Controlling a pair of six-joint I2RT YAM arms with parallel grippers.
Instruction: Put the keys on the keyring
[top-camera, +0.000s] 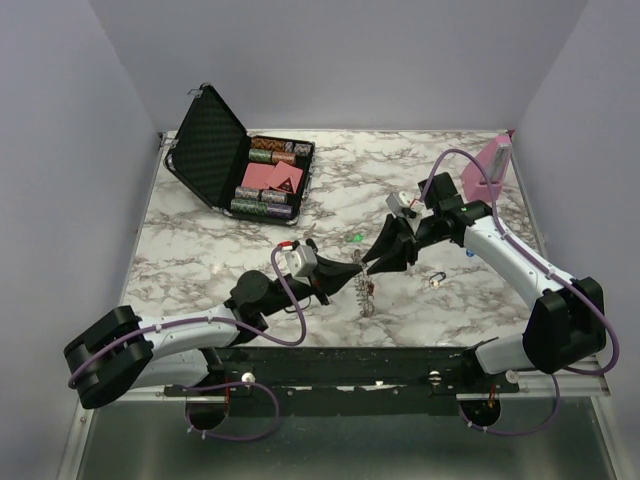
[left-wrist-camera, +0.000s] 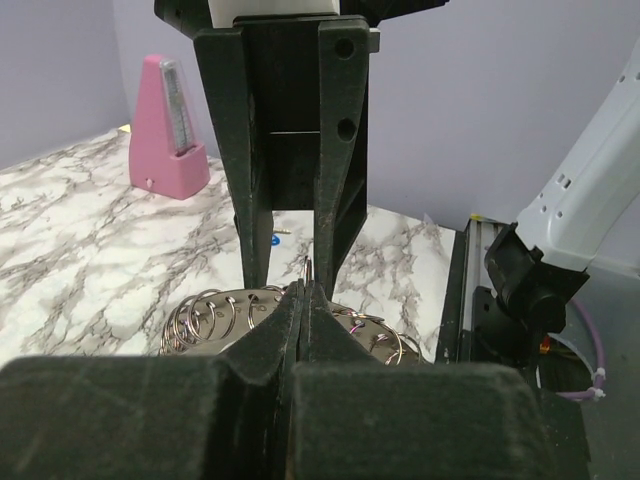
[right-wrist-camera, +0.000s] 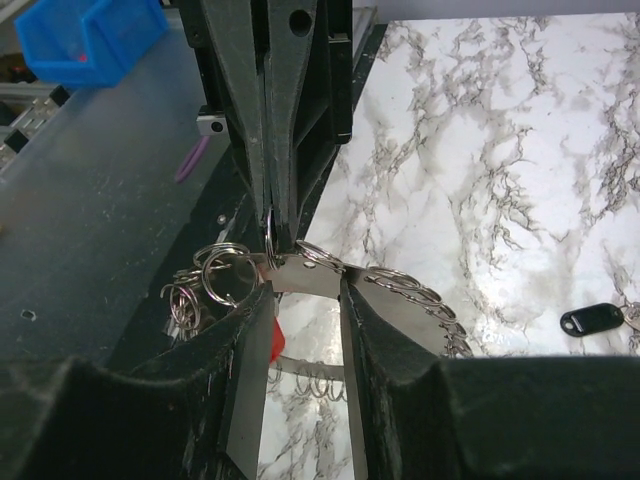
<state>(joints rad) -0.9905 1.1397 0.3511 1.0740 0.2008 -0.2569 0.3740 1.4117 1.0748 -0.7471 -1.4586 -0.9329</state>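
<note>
The keyring (top-camera: 367, 296), a silvery band strung with many small split rings, hangs between my two grippers above the table's middle. A red-headed key (right-wrist-camera: 277, 340) dangles from it. My left gripper (left-wrist-camera: 305, 295) is shut on one thin ring of the keyring (left-wrist-camera: 215, 310); in the top view my left gripper (top-camera: 357, 271) shows. My right gripper (right-wrist-camera: 300, 282) is part open at the flat band of the keyring (right-wrist-camera: 400, 285); in the top view my right gripper (top-camera: 374, 262) shows. A green key (top-camera: 357, 238), a black key (top-camera: 437, 281) and a blue key (top-camera: 468, 254) lie on the table.
An open black case (top-camera: 240, 160) of chips and cards stands at the back left. A pink stand (top-camera: 487, 170) stands at the back right, also in the left wrist view (left-wrist-camera: 168, 130). The black key (right-wrist-camera: 590, 320) lies to the right of my right gripper.
</note>
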